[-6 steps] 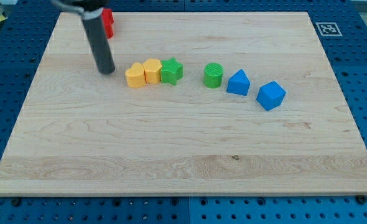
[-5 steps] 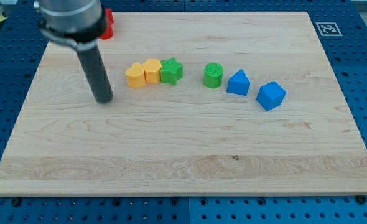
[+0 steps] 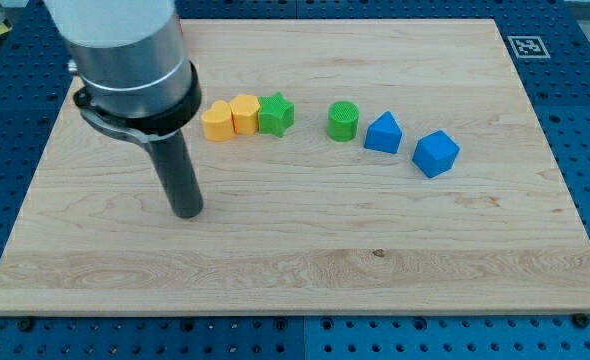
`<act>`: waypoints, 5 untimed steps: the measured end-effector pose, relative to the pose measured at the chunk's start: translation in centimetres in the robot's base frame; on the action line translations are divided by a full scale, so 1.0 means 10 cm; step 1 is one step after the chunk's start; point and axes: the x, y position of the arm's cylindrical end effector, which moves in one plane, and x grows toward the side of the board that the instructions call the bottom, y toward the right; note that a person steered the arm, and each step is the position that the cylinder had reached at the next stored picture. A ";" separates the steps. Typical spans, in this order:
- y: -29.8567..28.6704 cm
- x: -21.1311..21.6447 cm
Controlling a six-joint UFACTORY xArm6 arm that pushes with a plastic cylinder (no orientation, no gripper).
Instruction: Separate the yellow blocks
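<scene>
Two yellow blocks touch each other in a row: the left yellow block (image 3: pixel 216 122), rounded, and the right yellow block (image 3: pixel 245 113), which also touches a green star block (image 3: pixel 275 114). My tip (image 3: pixel 188 212) is on the board below and slightly left of the left yellow block, well apart from it. The arm's body hides the board's upper left part.
A green cylinder (image 3: pixel 343 121) stands right of the star with a gap. A blue block (image 3: pixel 382 133) and a blue cube (image 3: pixel 435 153) follow further right. The wooden board (image 3: pixel 375 250) lies on a blue perforated table. A marker tag (image 3: pixel 526 46) is at the top right.
My tip has moved toward the view's bottom and slightly right, from beside the left yellow block to below it. The arm now hides the red block at top left. No block moved.
</scene>
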 end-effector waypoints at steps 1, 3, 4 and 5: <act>0.21 -0.20; 0.27 -1.01; 0.44 -1.32; 0.58 -1.33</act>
